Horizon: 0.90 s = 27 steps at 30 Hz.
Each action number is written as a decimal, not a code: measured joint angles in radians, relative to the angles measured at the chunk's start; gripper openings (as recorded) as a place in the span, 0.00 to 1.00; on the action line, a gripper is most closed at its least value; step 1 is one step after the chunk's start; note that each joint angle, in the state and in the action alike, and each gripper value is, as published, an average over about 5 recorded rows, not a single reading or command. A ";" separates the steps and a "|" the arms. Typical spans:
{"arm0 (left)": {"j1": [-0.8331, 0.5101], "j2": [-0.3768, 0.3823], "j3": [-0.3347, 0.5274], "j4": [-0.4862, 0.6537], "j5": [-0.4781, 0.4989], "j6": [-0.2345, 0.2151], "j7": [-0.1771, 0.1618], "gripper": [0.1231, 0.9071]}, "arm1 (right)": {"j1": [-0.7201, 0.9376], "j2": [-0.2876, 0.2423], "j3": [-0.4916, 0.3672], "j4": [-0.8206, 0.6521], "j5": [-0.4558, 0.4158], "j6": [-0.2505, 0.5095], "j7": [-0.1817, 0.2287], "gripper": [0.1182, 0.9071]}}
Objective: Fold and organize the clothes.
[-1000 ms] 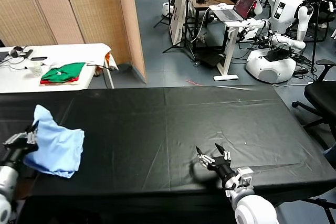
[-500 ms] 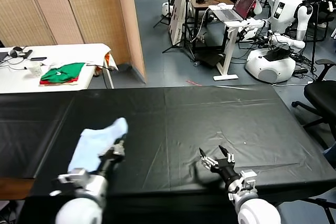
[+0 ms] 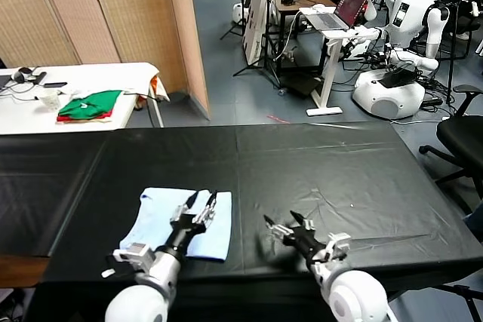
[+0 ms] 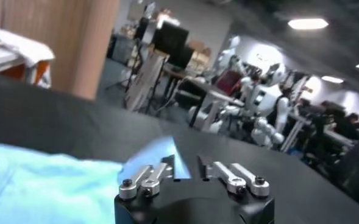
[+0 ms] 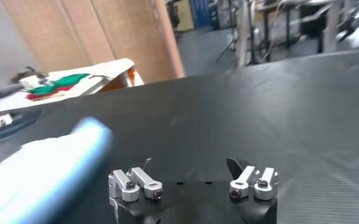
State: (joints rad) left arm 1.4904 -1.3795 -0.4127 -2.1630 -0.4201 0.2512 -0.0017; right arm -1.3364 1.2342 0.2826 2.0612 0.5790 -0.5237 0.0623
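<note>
The clothes, a pale sky-blue T-shirt (image 3: 170, 220), lie as a flat folded bundle on the black table (image 3: 339, 171) near its front edge, left of centre. My left gripper (image 3: 204, 200) hovers over the shirt's right edge with its jaws open and nothing gripped between them. In the left wrist view the shirt (image 4: 39, 185) spreads out at the lower left, beside the open left gripper (image 4: 184, 162). My right gripper (image 3: 289, 224) stands open over bare table just right of the shirt. The right wrist view shows the right gripper (image 5: 188, 169) empty and the shirt (image 5: 42, 173) off to its side.
A white side table (image 3: 113, 73) at the back left holds folded green-and-red garments (image 3: 90, 103). A wooden partition (image 3: 113, 13) stands behind it. A desk with a laptop (image 3: 343, 13), white robots (image 3: 400, 73) and an office chair (image 3: 464, 137) lie beyond the black table's far right.
The left gripper carried the shirt from the table's far left to the front middle, laid it down and opened. The right gripper shifted slightly left.
</note>
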 joint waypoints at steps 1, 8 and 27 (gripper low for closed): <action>0.001 0.011 -0.010 -0.001 0.006 -0.009 -0.002 0.87 | 0.015 0.002 -0.019 -0.007 0.003 -0.004 0.005 1.00; 0.028 0.060 -0.076 -0.016 0.065 -0.048 -0.017 1.00 | 0.100 0.042 -0.156 -0.067 0.014 -0.024 0.031 1.00; 0.095 0.016 -0.142 -0.036 0.106 -0.085 -0.033 1.00 | 0.133 0.089 -0.231 -0.135 0.024 -0.040 0.064 0.09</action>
State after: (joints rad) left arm 1.5854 -1.3631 -0.5544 -2.1989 -0.3138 0.1659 -0.0346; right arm -1.2037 1.3231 0.0521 1.9261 0.6026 -0.5635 0.1261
